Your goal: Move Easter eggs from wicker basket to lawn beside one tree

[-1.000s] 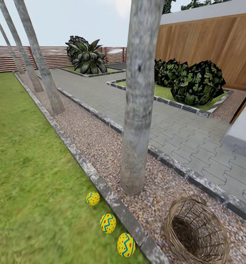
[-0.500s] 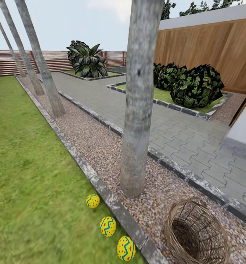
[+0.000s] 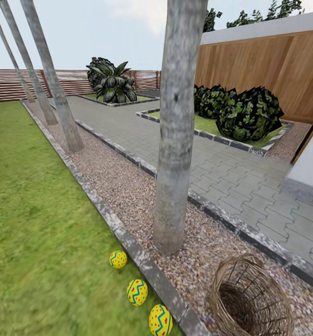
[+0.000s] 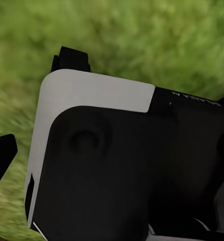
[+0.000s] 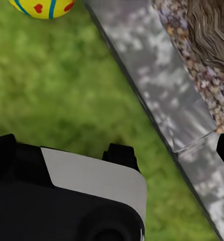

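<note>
Three yellow Easter eggs, dotted red with blue-green zigzag bands, are lying in a row on the lawn along its grey stone kerb, beside the mottled-grey tree. The brown wicker basket is sitting empty on the gravel strip. How far either arm's jaws are standing open cannot be told.
</note>
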Motion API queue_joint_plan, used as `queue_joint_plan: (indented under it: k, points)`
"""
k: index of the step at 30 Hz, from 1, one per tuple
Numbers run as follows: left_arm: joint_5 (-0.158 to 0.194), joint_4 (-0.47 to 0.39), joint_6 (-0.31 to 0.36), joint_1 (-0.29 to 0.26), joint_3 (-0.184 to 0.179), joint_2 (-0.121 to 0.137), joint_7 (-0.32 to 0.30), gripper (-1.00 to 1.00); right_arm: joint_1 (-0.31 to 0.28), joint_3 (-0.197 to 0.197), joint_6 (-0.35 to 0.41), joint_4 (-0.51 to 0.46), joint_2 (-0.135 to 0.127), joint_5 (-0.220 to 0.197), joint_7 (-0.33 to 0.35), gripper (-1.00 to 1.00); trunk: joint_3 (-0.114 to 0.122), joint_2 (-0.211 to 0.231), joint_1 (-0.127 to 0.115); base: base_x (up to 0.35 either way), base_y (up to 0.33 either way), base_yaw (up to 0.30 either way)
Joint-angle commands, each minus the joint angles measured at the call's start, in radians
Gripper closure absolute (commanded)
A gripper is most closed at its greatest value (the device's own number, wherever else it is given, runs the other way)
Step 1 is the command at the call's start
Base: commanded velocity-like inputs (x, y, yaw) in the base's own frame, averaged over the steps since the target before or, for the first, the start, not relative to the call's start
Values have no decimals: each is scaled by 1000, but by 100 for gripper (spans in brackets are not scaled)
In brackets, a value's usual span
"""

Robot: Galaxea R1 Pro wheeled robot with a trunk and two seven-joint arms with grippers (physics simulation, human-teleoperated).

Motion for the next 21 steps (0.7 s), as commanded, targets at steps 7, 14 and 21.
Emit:
queue_joint_plan:
  k: [7,14,21]
  points:
    - [11,2,4,-1,-7,0,-5,-100,-1,9,-3,2,1,-7,-2,-100,10,0,0,0,0,0]
    - [11,2,4,-1,-7,0,-5,-100,0,9,-2,2,1,-8,-2,-100,22,0,0,0,0,0]
    - [11,2,4,-1,-7,0,-5,-100,5,9,0,5,0,-10,-2,-100,33,0,0,0,0,0]
